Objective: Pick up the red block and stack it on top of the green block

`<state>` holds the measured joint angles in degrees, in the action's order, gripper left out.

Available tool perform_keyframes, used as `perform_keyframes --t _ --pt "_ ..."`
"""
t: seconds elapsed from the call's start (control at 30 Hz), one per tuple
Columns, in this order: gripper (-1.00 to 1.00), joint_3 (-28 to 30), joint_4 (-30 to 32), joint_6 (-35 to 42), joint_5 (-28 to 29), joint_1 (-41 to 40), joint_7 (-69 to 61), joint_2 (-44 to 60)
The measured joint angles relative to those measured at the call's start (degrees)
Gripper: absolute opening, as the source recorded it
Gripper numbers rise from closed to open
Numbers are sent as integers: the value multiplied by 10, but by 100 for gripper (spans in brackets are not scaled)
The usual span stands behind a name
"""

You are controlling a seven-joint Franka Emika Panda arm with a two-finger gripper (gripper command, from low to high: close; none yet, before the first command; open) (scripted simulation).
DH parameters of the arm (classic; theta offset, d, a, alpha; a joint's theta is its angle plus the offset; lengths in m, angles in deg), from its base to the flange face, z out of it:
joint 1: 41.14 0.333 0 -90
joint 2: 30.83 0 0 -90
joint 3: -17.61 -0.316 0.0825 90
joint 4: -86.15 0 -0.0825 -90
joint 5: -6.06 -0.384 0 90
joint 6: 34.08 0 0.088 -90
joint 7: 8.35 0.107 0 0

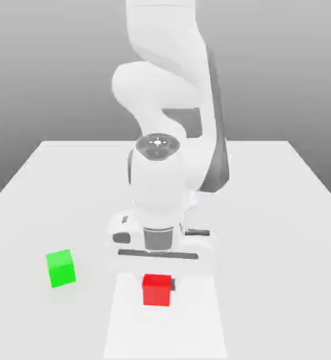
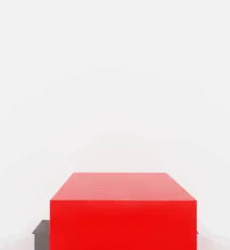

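Red block (image 1: 157,290) sits on the white table (image 1: 280,232), well apart from the green block (image 1: 60,268). I have the gripper (image 1: 157,280) down over it, fingers apparently closed on its sides, ready for lifting.

I work in a simulated test space, not a lived-in room: below my fingers lies a bare white table (image 1: 280,232), behind me a flat grey backdrop (image 1: 48,63), everything rendered matte.
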<state>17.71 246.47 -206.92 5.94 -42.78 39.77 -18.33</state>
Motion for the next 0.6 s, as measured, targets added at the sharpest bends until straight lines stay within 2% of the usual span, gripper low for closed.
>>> perform_keyframes --t 0.2,0.27,0.6 --pt "-100 -2 16 96 1 -2 1 -112" --pt "-100 15 19 122 5 -5 19 -141" --pt "-100 126 15 192 43 -203 219 -208"
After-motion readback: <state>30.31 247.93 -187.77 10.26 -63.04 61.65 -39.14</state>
